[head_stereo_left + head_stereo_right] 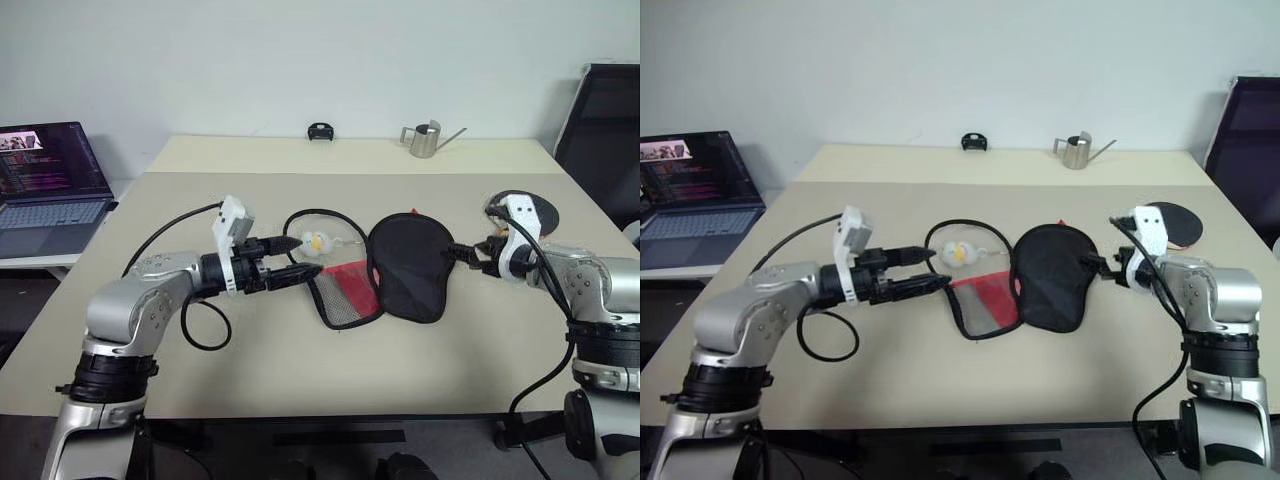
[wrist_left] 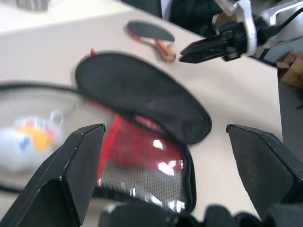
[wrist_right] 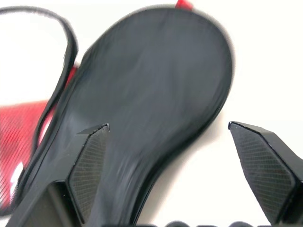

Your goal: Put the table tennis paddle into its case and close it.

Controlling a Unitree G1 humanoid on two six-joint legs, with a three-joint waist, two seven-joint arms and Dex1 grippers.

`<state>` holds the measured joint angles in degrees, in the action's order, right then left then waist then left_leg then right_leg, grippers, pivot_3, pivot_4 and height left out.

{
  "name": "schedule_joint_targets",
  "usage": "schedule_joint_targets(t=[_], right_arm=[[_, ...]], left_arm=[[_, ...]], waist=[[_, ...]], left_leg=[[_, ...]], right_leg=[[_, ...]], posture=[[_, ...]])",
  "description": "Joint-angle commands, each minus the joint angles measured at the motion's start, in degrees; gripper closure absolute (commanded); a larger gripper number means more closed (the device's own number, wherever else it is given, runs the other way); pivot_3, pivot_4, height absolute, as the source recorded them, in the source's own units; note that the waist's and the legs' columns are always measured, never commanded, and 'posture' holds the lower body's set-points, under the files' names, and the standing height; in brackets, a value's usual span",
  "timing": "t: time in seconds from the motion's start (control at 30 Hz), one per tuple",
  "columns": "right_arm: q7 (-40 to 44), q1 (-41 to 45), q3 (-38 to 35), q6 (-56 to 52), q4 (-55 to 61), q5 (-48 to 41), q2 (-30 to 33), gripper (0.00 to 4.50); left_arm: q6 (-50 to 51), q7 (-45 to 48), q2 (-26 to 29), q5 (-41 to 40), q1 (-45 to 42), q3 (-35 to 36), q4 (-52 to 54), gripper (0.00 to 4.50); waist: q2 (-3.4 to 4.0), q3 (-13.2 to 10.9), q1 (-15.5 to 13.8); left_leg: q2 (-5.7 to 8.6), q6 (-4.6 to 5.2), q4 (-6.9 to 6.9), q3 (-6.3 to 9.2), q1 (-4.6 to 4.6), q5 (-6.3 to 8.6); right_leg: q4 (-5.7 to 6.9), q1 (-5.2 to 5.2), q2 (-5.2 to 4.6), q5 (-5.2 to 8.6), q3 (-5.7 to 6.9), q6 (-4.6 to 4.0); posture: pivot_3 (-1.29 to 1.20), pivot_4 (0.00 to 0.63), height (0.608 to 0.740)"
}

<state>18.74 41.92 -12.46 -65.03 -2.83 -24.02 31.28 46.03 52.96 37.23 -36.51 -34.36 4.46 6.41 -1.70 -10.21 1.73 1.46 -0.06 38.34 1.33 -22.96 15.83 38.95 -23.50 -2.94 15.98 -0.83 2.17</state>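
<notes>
Left gripper (image 1: pixel 292 262): jaws spread wide, nothing between them; it points across the desk (image 1: pixel 300 370) at the near mesh corner of the case, apparently poised to steady or lift that flap.
Small white and yellow object (image 1: pixel 316 241): lies on the clear inner panel just past the left gripper's tips; identity cannot be told.
Case (image 1: pixel 405 265): lies unzipped and folded open between the two grippers, red lining and mesh side toward the left gripper, black fabric side toward the right one. Judged laid open so the blade can slide in.
Right gripper (image 1: pixel 470 254): jaws parted and empty, tips just beside the black flap's edge, not gripping it.
Table tennis paddle (image 2: pixel 151 34): flat on the desk beyond the right gripper, well apart from the case, not yet picked up.
Task status: insertion and zipping both outstanding.
</notes>
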Motion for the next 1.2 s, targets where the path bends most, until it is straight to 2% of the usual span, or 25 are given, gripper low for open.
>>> schedule_joint_targets(t=[0.03,0.2,0.33,0.73,1.0,1.2], right_arm=[[-5.7,1.9,-0.1,10.6,-3.9,5.6,-2.0,0.03],[-11.4,3.7,0.9,20.1,-13.0,11.0,-5.8,0.03],[-17.8,7.4,1.4,30.9,-25.3,16.0,-7.9,0.03],[-29.8,19.6,-0.3,56.3,-60.6,20.1,-10.5,0.03],[-34.8,22.0,-1.9,62.9,-69.5,19.3,-9.8,0.03],[-33.5,22.6,-6.3,62.6,-72.0,15.9,-10.3,0.03]], left_arm=[[-1.5,-1.7,-1.4,0.5,-5.3,-0.1,0.7,0.00],[-4.4,-0.4,-3.2,3.0,-9.6,-3.2,-2.2,0.00],[-7.1,2.0,-3.6,5.2,-11.7,-5.8,-4.7,0.00],[-8.5,3.3,-5.5,6.5,-12.7,-6.8,-6.2,0.00],[-8.2,2.7,-5.4,6.7,-12.4,-6.5,-5.8,0.00],[-7.9,2.3,-5.5,6.6,-12.5,-6.4,-5.9,0.00]], waist=[[-0.01,0.0,0.0],[0.00,0.0,0.1],[0.01,0.0,0.2],[0.02,0.0,0.6],[0.02,0.0,1.0],[0.02,0.0,1.1]], left_leg=[[0.00,0.00,0.03,0.00,-0.01,0.00],[0.00,-0.04,0.05,-0.04,0.02,-0.02],[0.00,-0.14,0.05,-0.09,0.02,-0.08],[-0.02,-0.27,0.02,-0.14,0.01,-0.16],[-0.02,-0.29,0.02,-0.16,0.02,-0.17],[-0.03,-0.30,0.02,-0.16,0.02,-0.18]], right_leg=[[0.00,0.00,0.00,0.00,-0.01,0.00],[0.02,0.02,0.01,0.00,-0.04,0.00],[0.04,-0.01,0.02,0.00,-0.08,0.00],[-0.02,-0.01,0.05,0.00,-0.13,0.00],[0.01,-0.01,0.05,0.00,-0.15,0.00],[0.00,0.00,0.05,0.00,-0.15,0.00]], posture=[[0.00,0.150,0.740],[0.00,0.150,0.740],[0.00,0.150,0.740],[0.00,0.150,0.740],[0.00,0.150,0.740],[0.00,0.150,0.740]])
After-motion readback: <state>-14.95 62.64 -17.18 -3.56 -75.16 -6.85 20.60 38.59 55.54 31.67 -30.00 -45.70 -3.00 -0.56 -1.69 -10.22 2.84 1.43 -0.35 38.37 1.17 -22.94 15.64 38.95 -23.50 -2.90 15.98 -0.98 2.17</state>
